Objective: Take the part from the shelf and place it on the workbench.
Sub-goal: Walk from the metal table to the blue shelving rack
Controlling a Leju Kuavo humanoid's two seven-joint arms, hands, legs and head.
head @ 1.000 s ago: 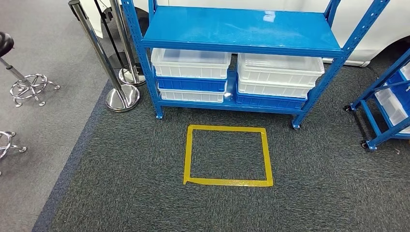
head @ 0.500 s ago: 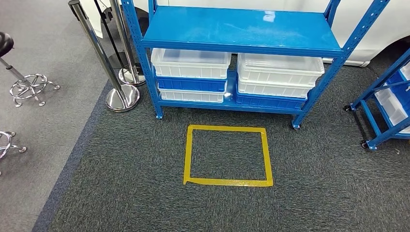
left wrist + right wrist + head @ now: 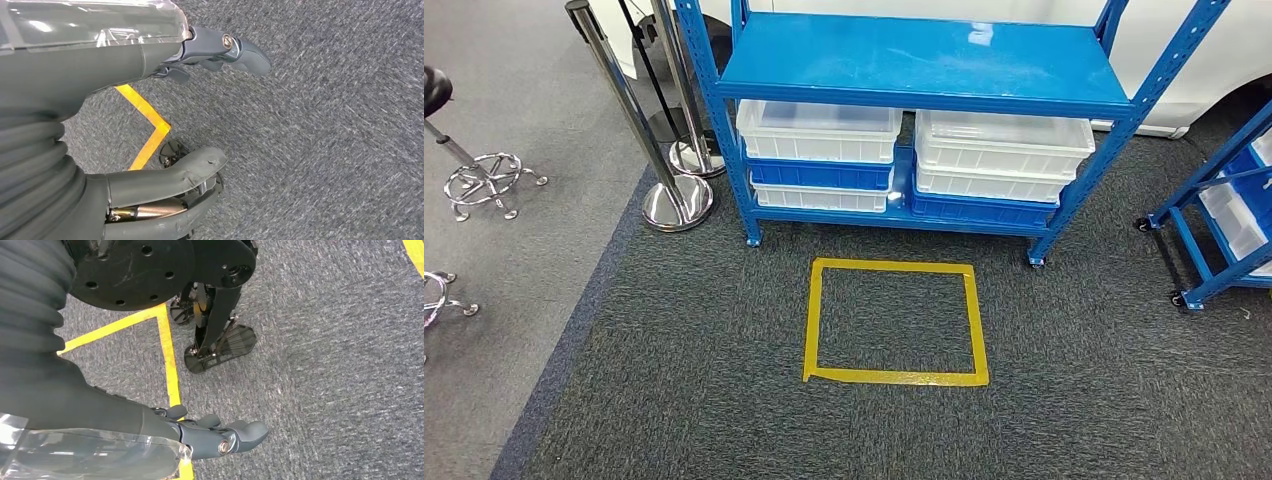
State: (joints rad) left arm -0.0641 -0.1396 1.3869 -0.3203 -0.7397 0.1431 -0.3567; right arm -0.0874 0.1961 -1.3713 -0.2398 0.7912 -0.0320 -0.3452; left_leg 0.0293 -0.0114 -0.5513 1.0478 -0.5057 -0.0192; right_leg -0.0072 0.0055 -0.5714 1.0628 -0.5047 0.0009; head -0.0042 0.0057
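A blue metal shelf [image 3: 924, 60] stands ahead of me, its upper level bare. On its lower level sit two stacks of white [image 3: 819, 130] and blue bins [image 3: 819, 175]; I cannot make out what is inside them. My left hand [image 3: 100, 70] hangs over the dark carpet, thumb [image 3: 170, 175] and fingers [image 3: 230, 47] apart, holding nothing. My right hand [image 3: 150, 425] also hangs over the carpet, its fingers [image 3: 235, 435] loosely extended and holding nothing.
A yellow tape square [image 3: 894, 375] marks the carpet in front of the shelf. Two chrome stanchions [image 3: 674, 200] stand left of the shelf, stool bases [image 3: 484, 185] farther left. A second blue wheeled rack [image 3: 1214, 230] stands at the right. A white vehicle body [image 3: 1194, 110] lies behind.
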